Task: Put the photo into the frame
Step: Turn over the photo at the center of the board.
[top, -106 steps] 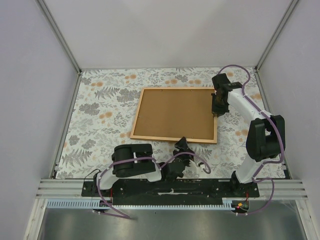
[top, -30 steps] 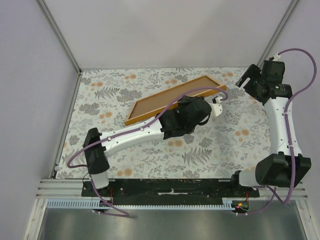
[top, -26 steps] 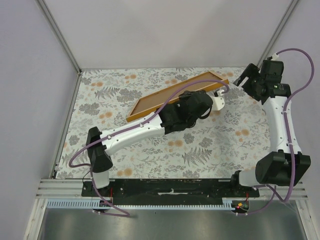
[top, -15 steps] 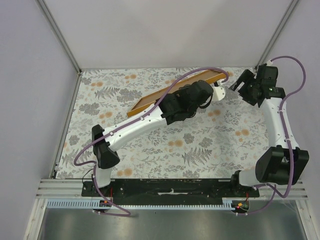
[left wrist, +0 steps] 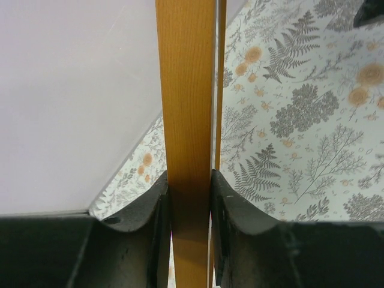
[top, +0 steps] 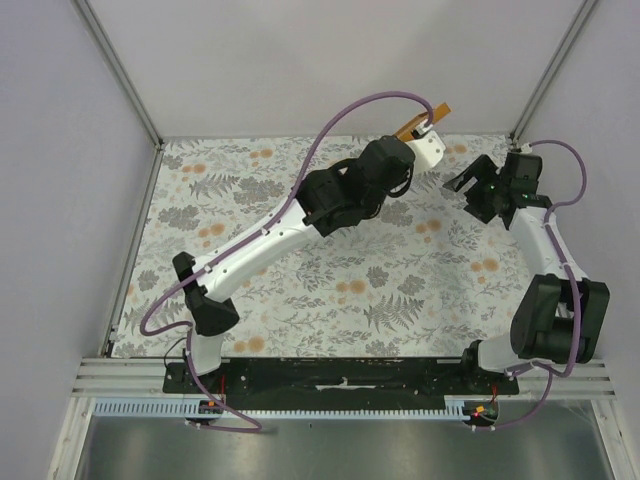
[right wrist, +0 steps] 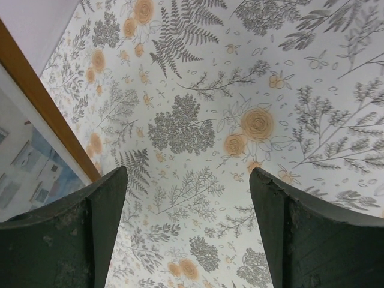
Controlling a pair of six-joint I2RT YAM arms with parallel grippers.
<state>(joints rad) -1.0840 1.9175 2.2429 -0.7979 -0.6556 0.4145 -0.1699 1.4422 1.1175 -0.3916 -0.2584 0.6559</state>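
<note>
Frame (top: 432,116) raised off desk (top: 300,290), now edge-on in clenched left gripper (left wrist: 189,180) | right gripper (right wrist: 187,174) spread, empty | photo (right wrist: 24,162) shows inside it, likely seated

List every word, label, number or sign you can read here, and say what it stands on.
None can be read in any view.
The frame: bare wood, no lettering.
The photo: only a corner shows, blue-and-white buildings, no text.
The tablecloth: flower and fern print only.
</note>
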